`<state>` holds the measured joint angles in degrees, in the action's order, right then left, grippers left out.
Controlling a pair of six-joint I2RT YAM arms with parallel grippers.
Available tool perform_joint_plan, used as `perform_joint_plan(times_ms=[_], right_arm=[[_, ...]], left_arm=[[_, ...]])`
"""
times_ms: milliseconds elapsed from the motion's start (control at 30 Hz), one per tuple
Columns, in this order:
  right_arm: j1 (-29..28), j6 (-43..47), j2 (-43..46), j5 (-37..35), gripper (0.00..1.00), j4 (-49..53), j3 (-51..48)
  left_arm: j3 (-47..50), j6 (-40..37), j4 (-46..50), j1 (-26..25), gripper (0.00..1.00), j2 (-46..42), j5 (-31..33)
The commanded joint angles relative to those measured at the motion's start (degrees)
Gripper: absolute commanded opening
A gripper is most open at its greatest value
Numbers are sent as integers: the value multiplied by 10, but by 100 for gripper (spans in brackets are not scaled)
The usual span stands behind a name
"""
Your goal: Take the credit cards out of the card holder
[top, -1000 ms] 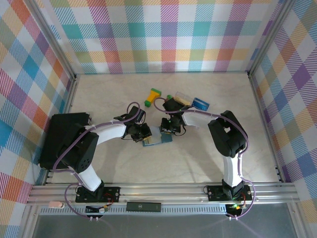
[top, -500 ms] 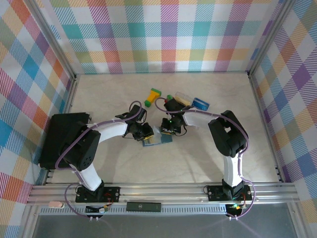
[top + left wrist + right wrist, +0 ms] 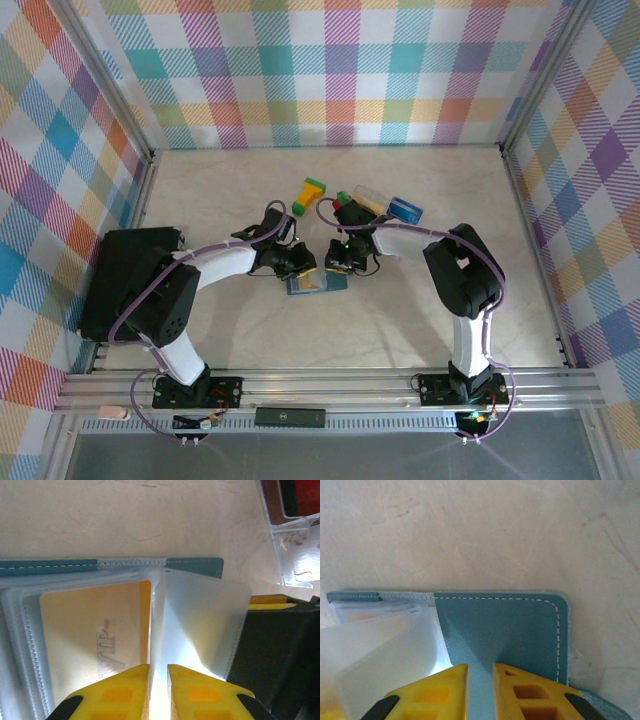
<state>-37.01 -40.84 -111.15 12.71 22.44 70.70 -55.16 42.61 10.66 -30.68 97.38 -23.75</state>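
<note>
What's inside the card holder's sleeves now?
A yellow VIP card in one sleeve of the card holder; the page the left gripper pinches looks empty. Lower sleeves are covered.

From above, the left gripper [image 3: 299,263] and right gripper [image 3: 340,262] hide much of the card holder [image 3: 310,285]. Its sleeve [image 3: 25,630] hazes the yellow card [image 3: 90,630], cut off at 6 o'clock.

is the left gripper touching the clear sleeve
Touching: in the left wrist view the left gripper is closed on a clear sleeve of the card holder.
</note>
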Motion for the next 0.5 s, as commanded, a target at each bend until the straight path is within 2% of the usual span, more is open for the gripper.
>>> perform_joint_plan(times_ms=[0,233,467], right_arm=[[6,-12,36,8,21,18,-12],[23,-23,104,-33,24,6,-42],[49,-40,173,-84,26,-9,-93]], left_arm=[[9,6,-26,-3,18,-17,-25],[1,32,-76,-19,27,1,-53],[-30,49,-93,-45,35,44,-52]])
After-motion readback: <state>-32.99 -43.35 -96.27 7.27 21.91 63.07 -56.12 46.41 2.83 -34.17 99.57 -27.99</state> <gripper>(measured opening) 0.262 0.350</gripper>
